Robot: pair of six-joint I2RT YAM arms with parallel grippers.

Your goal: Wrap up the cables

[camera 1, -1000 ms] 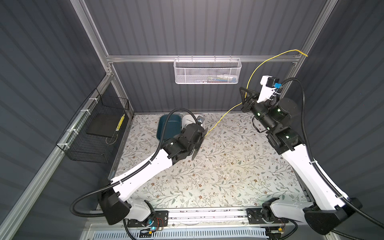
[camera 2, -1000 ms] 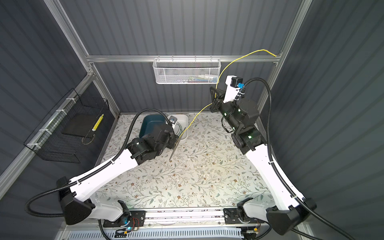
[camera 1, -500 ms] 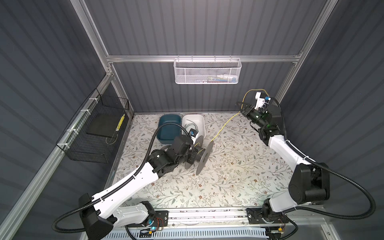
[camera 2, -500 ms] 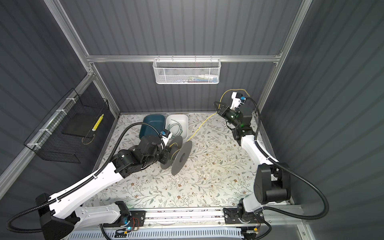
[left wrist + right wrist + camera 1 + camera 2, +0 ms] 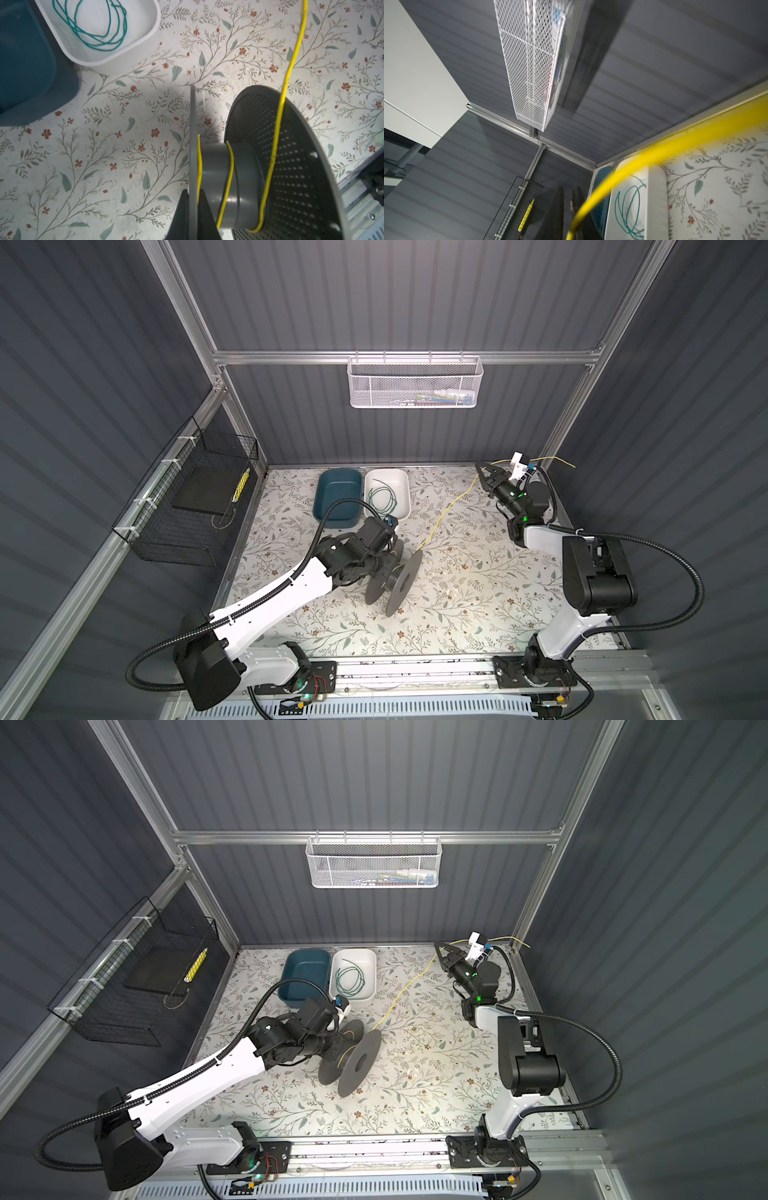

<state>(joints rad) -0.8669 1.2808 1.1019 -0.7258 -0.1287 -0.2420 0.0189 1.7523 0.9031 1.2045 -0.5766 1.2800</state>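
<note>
A grey spool (image 5: 399,578) (image 5: 359,1065) is tilted over the mat's middle, with a few turns of the yellow cable (image 5: 229,166) round its hub. My left gripper (image 5: 192,193) (image 5: 379,568) is shut on the spool's thin rear flange. The yellow cable (image 5: 446,508) (image 5: 405,990) rises from the spool to my right gripper (image 5: 480,470) (image 5: 569,188), low in the back right corner, and its free end trails behind the wrist. The right fingers are blurred with a narrow slit between them. The green cable (image 5: 382,499) (image 5: 99,31) lies coiled in the white bin.
A teal bin (image 5: 336,497) and the white bin (image 5: 405,489) sit side by side at the back of the mat. A white mesh basket (image 5: 415,383) hangs on the back wall. A black wire basket (image 5: 195,506) with a yellow marker hangs on the left wall.
My right arm has come down from near the top rail to the back right corner, bringing the yellow cable with it. My left arm has drawn the spool away from the bins toward the front.
</note>
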